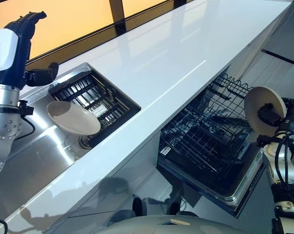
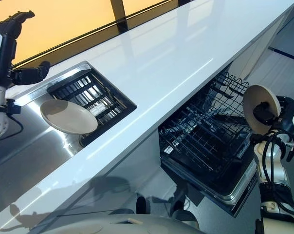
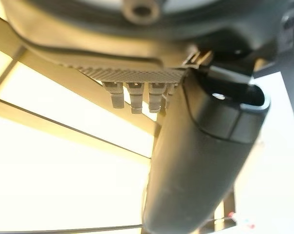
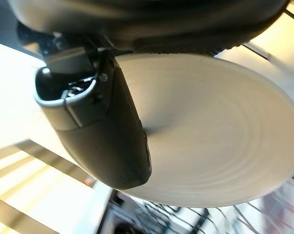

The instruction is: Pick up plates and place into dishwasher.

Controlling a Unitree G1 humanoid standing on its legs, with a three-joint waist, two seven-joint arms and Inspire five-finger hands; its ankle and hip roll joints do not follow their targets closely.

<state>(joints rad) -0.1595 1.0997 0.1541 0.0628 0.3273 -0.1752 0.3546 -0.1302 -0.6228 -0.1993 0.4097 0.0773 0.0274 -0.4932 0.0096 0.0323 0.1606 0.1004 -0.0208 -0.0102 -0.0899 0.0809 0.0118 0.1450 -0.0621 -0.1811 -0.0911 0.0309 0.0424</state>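
Note:
A beige plate (image 1: 258, 104) is held on edge at the right, above the outer end of the pulled-out dishwasher rack (image 1: 205, 134). My right hand (image 1: 269, 115) is shut on it, the thumb (image 4: 113, 131) pressed across the plate's face (image 4: 220, 131). A second beige plate (image 1: 73, 118) lies tilted in the steel sink (image 1: 35, 161), beside a black slatted drainer (image 1: 96, 97). My left hand (image 1: 25, 36) is raised above the sink's far left, open and holding nothing, with its thumb (image 3: 200, 161) sticking out.
A long white countertop (image 1: 176, 58) runs between the sink and the dishwasher. The dishwasher door (image 1: 234, 187) hangs open below the wire rack. A dark window frame (image 1: 118, 19) borders the counter's far side.

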